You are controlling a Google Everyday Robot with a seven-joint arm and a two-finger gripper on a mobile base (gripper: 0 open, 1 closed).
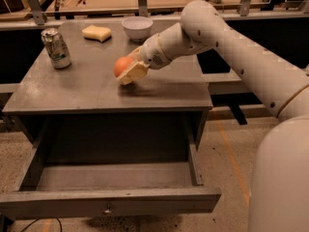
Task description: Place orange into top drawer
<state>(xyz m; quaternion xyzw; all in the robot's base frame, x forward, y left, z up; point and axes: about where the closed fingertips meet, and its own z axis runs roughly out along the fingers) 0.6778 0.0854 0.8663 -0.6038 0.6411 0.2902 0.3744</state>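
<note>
**Carry stage.** The gripper (126, 70) hung over the front half of the worktop (72, 88). Its fingers (135, 71) were closed around the orange (122, 65). A shadow beneath the fruit suggested it was held just clear of the surface. The arm (227, 47) reached in from the right, keeping the view of the load open.

Below, the drawer (111, 202) stood pulled well out with its floor exposed, so the fruit could be lowered in from above. The can (56, 47), sponge (96, 33) and bowl (137, 27) stood toward the rear, well apart from the likely path.

The next move probably called for travel forward past the worktop's front edge, then descent. Releasing from too high might let the round fruit roll or bounce.
</note>
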